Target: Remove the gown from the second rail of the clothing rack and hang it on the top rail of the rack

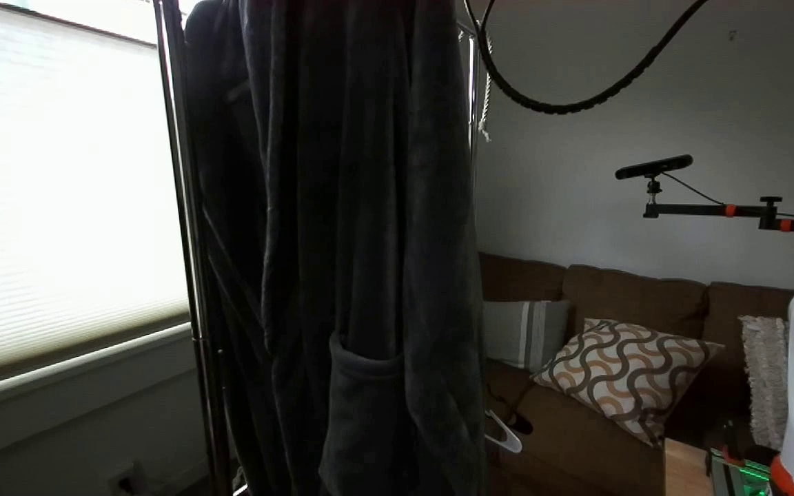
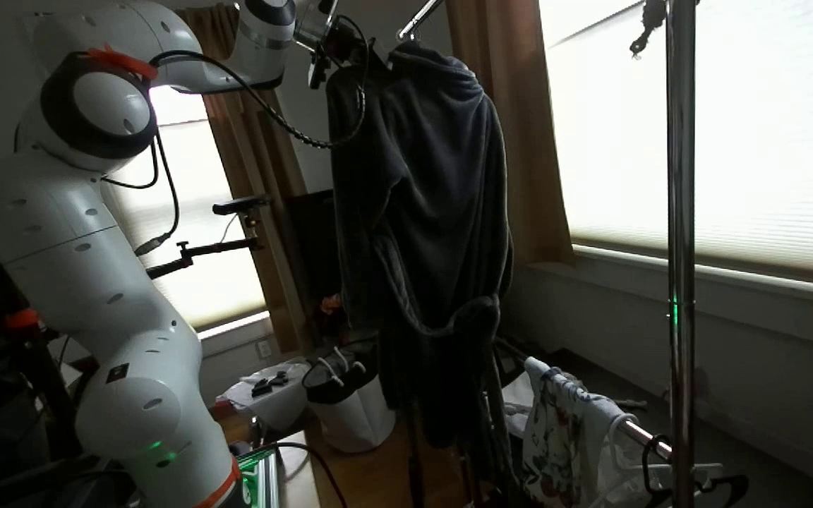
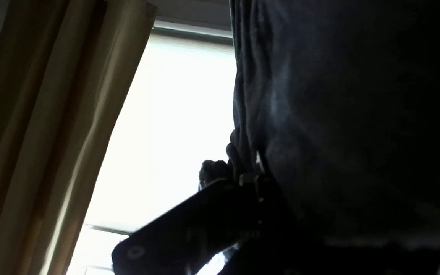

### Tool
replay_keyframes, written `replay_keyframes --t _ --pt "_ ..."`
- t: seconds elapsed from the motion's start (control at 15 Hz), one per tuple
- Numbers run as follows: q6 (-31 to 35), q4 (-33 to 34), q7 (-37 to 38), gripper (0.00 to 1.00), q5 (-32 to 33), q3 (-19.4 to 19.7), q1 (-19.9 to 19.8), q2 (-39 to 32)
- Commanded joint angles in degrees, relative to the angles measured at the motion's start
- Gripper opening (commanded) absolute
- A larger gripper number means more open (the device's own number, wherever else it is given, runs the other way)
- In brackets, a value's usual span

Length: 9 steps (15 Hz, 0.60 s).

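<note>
Apparently you are at the hanging step: the gown looks to be off the second rail, its upper end just below the top rail in an exterior view. Your gripper is at the gown's upper side; in the wrist view cloth and metal merge into black, so you can't judge how far apart the jaws stand or what they hold. Next, as judged: confirm or seat the hook over the top rail, check it bears the weight, then release. Unresolved: hook hidden or too small; in an exterior view the gown runs off top and bottom.
</note>
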State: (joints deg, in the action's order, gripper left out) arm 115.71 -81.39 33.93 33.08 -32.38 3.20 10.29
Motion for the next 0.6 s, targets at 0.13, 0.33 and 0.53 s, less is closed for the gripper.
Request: replay_keyframes --t 0.13,0.33,0.53 --pt "-0.6 -1.5 -0.3 0.53 1.1 1.7 1.9 4.5" --pt "1.0 -4.7 2.8 0.76 1.4 2.9 1.7 10.9" --pt "1.3 -8.5 6.9 0.97 -0.4 5.0 2.5 18.5"
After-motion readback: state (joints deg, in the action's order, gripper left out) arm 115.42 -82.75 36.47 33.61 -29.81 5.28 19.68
